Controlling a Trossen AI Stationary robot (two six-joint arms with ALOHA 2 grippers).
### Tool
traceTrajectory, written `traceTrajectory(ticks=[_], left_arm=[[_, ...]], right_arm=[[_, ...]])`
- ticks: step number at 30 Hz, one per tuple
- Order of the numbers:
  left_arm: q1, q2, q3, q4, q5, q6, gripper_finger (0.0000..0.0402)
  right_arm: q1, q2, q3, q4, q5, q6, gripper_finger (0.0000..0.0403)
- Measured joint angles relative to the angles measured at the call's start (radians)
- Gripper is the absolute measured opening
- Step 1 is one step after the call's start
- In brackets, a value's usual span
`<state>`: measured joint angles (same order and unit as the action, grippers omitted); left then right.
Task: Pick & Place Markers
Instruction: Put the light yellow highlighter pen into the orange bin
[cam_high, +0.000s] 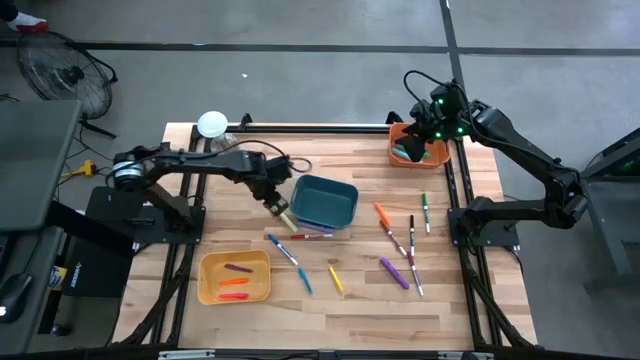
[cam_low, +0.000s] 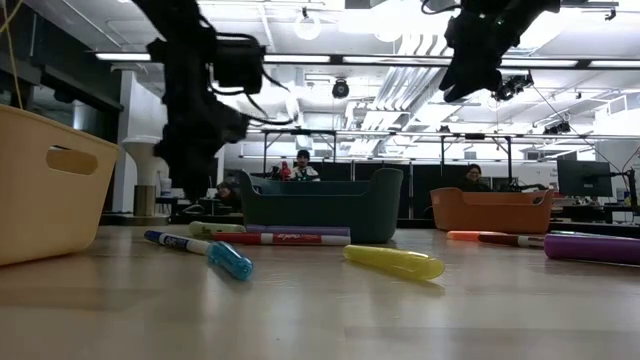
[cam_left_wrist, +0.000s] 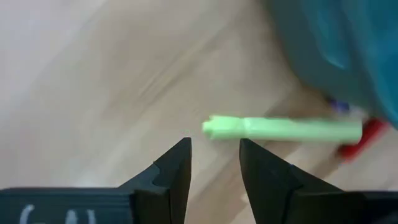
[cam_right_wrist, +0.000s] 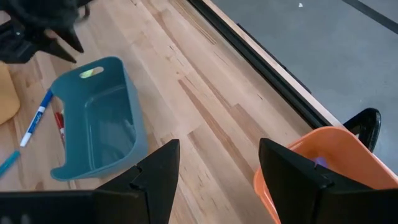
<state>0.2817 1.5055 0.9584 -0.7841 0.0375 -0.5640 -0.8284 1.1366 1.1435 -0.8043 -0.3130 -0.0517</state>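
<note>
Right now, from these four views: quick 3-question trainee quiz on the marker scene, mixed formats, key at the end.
1. True or false: the left gripper is shut on the green marker.
2. Which bin sits under the right gripper? A teal bin B orange bin C yellow bin
3. Fill in: the yellow bin holds ___ markers.

Key: 1 false, it is open above it; 2 B; 3 three.

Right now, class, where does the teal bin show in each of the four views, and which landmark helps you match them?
High view: teal bin, table centre.
Low view: mid-picture, behind the red marker.
Left wrist view: blurred, upper right corner.
Right wrist view: left of middle.
Shared landmark: the red marker alongside the bin, visible in all views.
</note>
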Motion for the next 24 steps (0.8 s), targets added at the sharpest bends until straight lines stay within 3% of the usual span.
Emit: traceTrajectory(ticks=[6,13,19,24], left_arm=[[-0.026,-0.048,-0.025,0.017,-0.051,-0.611,0.0130],[-0.136,-0.022,-0.023,0.039,-0.154,-1.078,0.0130],[-0.196,0.038,-0.024,0.033,-0.184,-1.332,0.0130],[-0.197,0.099,-0.024,0.083,-0.186,-1.418,0.0130]], right_arm=[[0.000,0.000,0.000,0.000,0.010,-0.003,0.0208],[0.000,0.000,0.000,0.001,0.014,-0.005,0.0208],[0.000,0.000,0.000,0.001,0.013,-0.015,0.0208],[0.000,0.000,0.000,0.001,0.011,-0.041,0.0208]])
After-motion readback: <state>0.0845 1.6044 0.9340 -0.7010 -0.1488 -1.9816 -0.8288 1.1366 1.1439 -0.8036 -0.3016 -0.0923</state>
